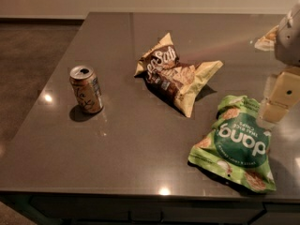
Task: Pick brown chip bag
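The brown chip bag [174, 76] lies crumpled on the dark grey table [140, 149], near its middle. It is dark brown and pale yellow with white script lettering. My gripper [274, 109] hangs at the right edge of the view, above the top right corner of the green "dang" bag [234, 144]. It is to the right of the brown chip bag, well apart from it, and holds nothing that I can see.
A tan drink can [86, 89] stands upright on the left part of the table. Another pale packet [267, 39] lies at the far right, partly behind my arm. The table's front edge runs along the bottom, and the floor lies to the left.
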Robot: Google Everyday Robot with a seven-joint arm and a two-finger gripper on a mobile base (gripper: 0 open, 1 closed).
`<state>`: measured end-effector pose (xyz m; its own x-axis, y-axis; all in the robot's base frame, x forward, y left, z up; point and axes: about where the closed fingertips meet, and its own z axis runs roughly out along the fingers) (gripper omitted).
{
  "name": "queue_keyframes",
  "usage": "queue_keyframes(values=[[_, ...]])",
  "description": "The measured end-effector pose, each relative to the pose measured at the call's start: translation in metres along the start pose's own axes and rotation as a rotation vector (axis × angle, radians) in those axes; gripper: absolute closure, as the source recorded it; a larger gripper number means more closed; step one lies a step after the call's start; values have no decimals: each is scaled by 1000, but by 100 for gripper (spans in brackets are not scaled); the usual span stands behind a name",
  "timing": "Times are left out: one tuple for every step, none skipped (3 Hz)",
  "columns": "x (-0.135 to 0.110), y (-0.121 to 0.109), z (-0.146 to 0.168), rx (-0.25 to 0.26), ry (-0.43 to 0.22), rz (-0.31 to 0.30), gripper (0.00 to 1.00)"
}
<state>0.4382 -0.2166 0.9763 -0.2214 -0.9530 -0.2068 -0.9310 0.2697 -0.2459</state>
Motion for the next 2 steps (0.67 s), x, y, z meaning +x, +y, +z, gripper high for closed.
queue_keyframes(values=[[0, 0, 0, 2, -1, 0, 0], [-10, -13, 4, 10, -23, 44, 0]])
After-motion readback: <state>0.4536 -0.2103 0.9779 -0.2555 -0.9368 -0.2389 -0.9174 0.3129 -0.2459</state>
